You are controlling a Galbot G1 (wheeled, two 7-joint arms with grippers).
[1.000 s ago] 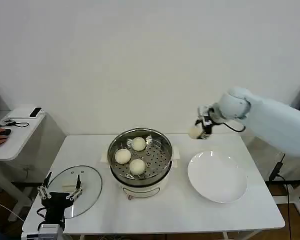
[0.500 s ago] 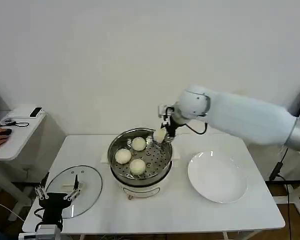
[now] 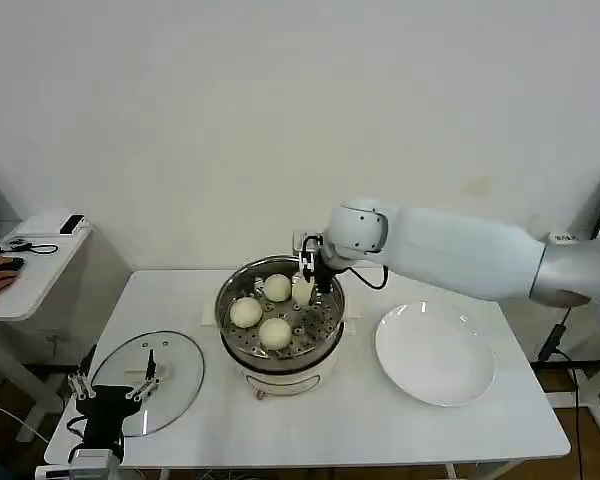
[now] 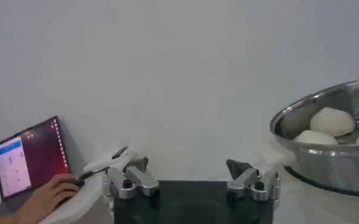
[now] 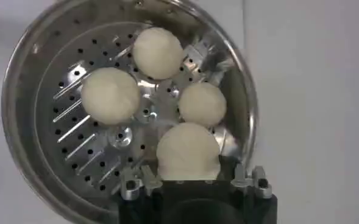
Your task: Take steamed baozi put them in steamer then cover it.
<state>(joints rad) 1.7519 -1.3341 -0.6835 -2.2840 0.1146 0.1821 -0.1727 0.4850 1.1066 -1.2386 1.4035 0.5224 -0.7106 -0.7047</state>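
The steamer (image 3: 280,352) stands mid-table, a shiny steel pot with a perforated tray (image 5: 75,146). Three steamed baozi (image 3: 245,312) (image 5: 110,95) lie on that tray. A further baozi (image 3: 302,291) (image 5: 188,152) hangs over the tray's back right part, and my right gripper (image 3: 306,283) (image 5: 191,178) is shut on it. The cover (image 3: 178,362), a clear glass lid, lies flat at the table's front left. My left gripper (image 3: 116,388) (image 4: 191,178) hovers over the lid's near side, open and holding nothing. The left wrist view also catches the steamer's rim (image 4: 325,155).
A flat white plate (image 3: 435,355) lies right of the steamer with nothing on it. A side desk (image 3: 35,262) stands at the far left, where a person's hand (image 4: 45,198) rests on a mouse beside a lit screen (image 4: 27,155).
My right arm has swung left from above the plate's far side, carrying the baozi, and lowered it over the steamer's tray. The left gripper has stayed over the lid.
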